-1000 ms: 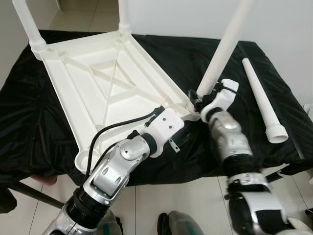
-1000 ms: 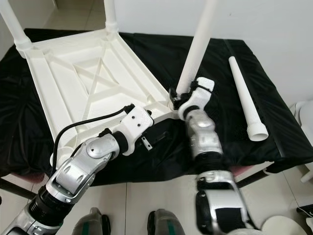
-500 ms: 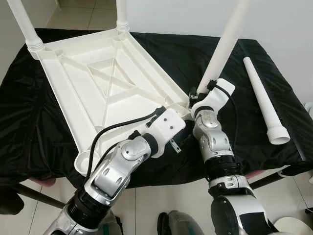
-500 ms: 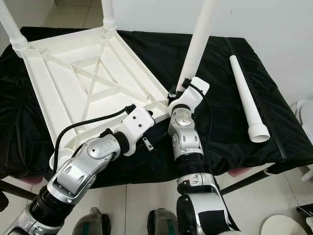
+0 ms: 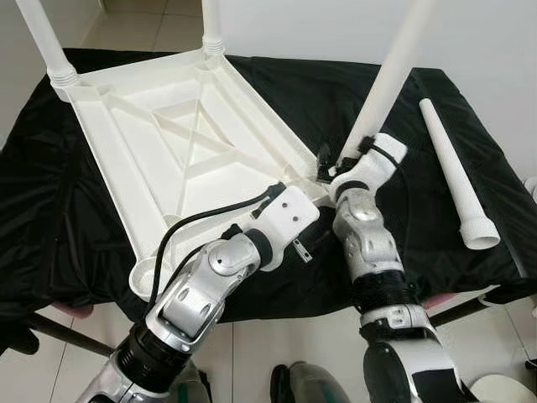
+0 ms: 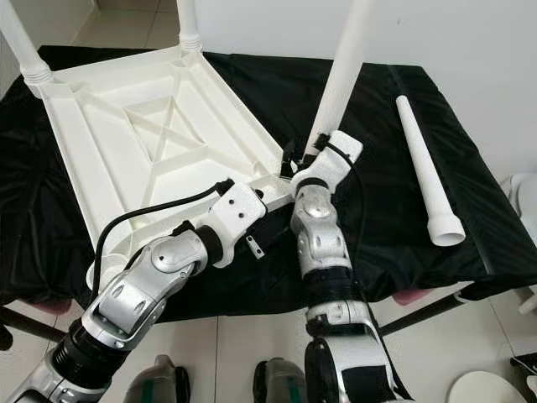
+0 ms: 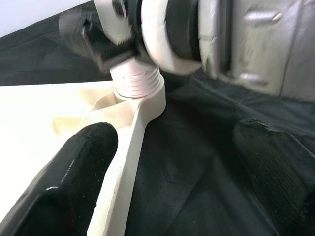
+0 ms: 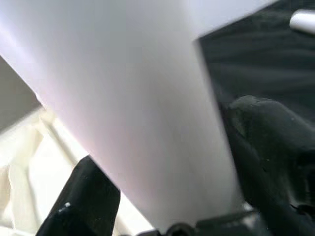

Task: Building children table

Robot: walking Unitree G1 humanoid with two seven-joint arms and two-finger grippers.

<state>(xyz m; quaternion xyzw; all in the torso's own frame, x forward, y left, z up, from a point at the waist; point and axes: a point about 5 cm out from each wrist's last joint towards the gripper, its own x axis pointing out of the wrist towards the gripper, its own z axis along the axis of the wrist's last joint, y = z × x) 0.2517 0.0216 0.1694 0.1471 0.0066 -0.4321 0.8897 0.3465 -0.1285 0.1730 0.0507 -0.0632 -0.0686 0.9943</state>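
A white plastic table top (image 5: 168, 143) lies upside down on a black cloth (image 5: 50, 218). Two legs (image 5: 46, 46) (image 5: 211, 25) stand in its far corners. A third white leg (image 5: 386, 84) stands upright, leaning slightly, in the near right corner socket (image 7: 135, 86). My right gripper (image 5: 336, 164) is open around this leg's base, with a black finger (image 8: 266, 142) on either side of it. My left gripper (image 7: 172, 162) is open just in front of that corner. One of its fingers (image 7: 78, 167) is over the table top's rim, the other over the cloth.
A fourth loose leg (image 5: 453, 168) lies on the cloth at the right, wide end toward me. The cloth-covered surface ends just behind my forearms, with tiled floor (image 5: 277, 344) below. A white wall (image 5: 302, 25) stands behind.
My right elbow has swung left toward the left arm while its gripper stayed at the leg's base. The left arm has hardly moved.
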